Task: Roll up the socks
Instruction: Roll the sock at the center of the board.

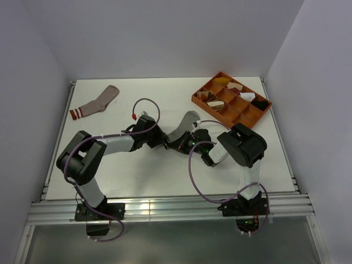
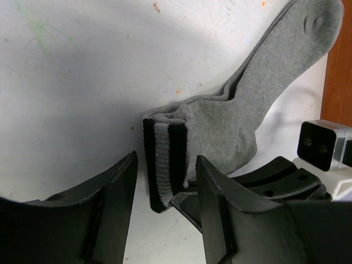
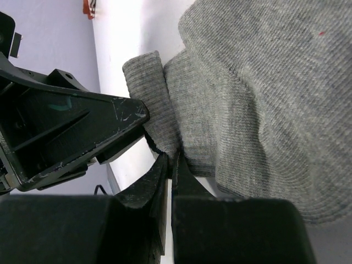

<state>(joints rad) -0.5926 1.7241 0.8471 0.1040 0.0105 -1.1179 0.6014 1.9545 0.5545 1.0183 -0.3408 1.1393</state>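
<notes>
Mid-table, the soft grey knit ankle sock (image 1: 188, 122) is partly hidden from above by both arms. Only the left wrist view shows its dark-striped cuff (image 2: 164, 148), folded between the half-spread jaws of the left gripper (image 2: 166, 160) (contact unclear). Against that fold the right gripper (image 3: 169, 162) is closed; it has caught fabric. At far left lies the pinkish-tan striped sock (image 1: 94, 103).

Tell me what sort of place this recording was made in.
Probably a lab robot cell, not a home: a white table boxed in by plain white walls, with an aluminium rail along its near edge.
</notes>
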